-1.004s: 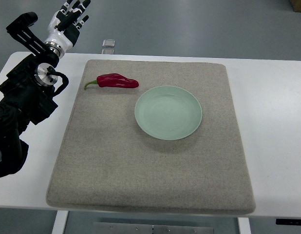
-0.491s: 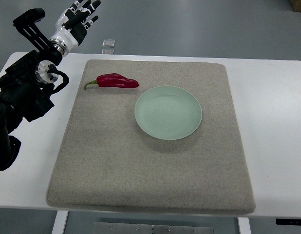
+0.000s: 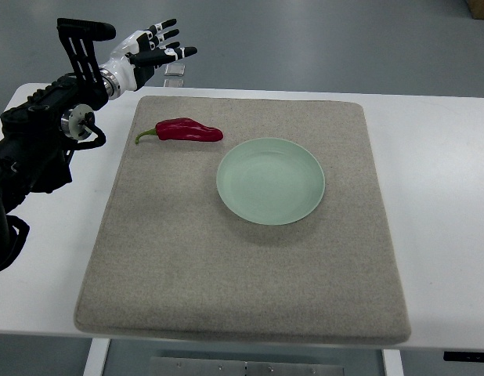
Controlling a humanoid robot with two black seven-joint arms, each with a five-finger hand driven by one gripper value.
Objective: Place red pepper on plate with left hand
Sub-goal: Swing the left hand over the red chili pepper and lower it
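A grey felt mat (image 3: 242, 266) covers most of the white table (image 3: 438, 235), and everything is placed from it. Just right of the mat's centre sits a pale green plate (image 3: 271, 181), bare. Toward the mat's far left corner lies the red pepper (image 3: 187, 130), on its side with the green stem pointing left, apart from the plate with open mat between them. Beyond the mat's far edge, a small clear block (image 3: 175, 70) sits past the table's edge. The left hand (image 3: 148, 53) hovers above that far left corner, fingers (image 3: 175, 52) spread and holding nothing. No readable writing shows.
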